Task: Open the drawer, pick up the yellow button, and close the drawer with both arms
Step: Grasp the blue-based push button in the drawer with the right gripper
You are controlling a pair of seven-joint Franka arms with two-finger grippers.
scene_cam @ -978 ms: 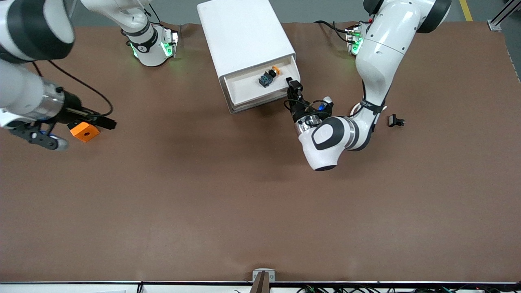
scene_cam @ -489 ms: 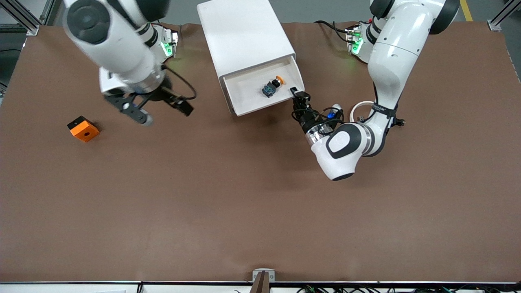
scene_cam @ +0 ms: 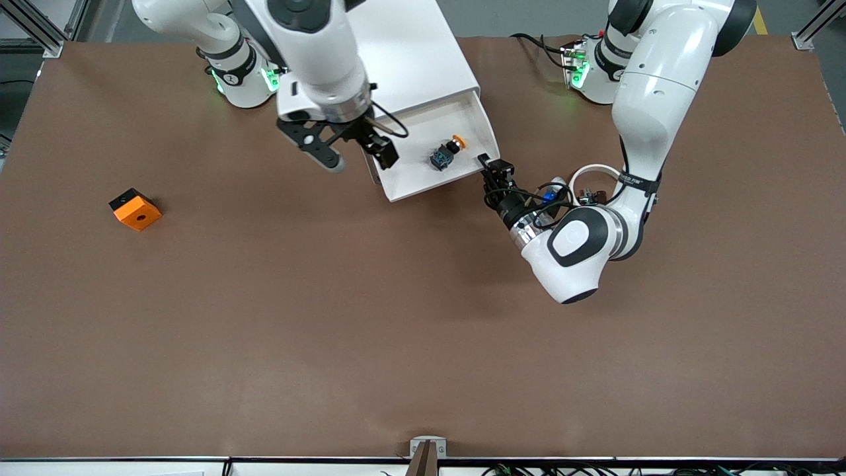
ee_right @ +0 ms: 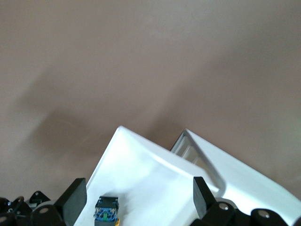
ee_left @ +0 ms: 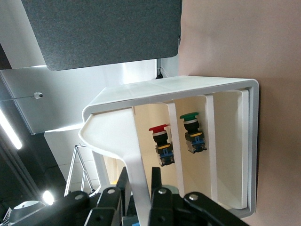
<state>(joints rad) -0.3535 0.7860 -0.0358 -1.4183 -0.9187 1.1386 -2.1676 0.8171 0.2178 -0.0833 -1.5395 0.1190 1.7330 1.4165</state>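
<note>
The drawer [scene_cam: 416, 182] is pulled out of the white cabinet [scene_cam: 403, 59], and the button [scene_cam: 446, 153] lies on its side on the drawer floor, about mid-drawer. Key relation: the right gripper [scene_cam: 360, 160] hangs spread wide over the drawer's edge at the right arm's end, so the button lies from it toward the left arm's end, a short sideways reach along the drawer. The button's long axis is diagonal: the orange cap points toward the cabinet and the left arm's end, the bluish base toward the front camera. A grasp likely needs the jaws set across that axis. The left gripper [scene_cam: 497, 168] sits at the drawer's front corner at the left arm's end, also close to the button, but it is on the front lip. I cannot tell whether it pinches the lip or has slackened. The right wrist view shows the button [ee_right: 106, 209] between its own spread jaws, low in the drawer [ee_right: 141, 165], which the left wrist view does not. The left wrist view shows instead 2 other buttons, a red-capped button [ee_left: 160, 141] and a green-capped button [ee_left: 192, 129], in other compartments. An orange cube [scene_cam: 135, 209] lies well apart.
</note>
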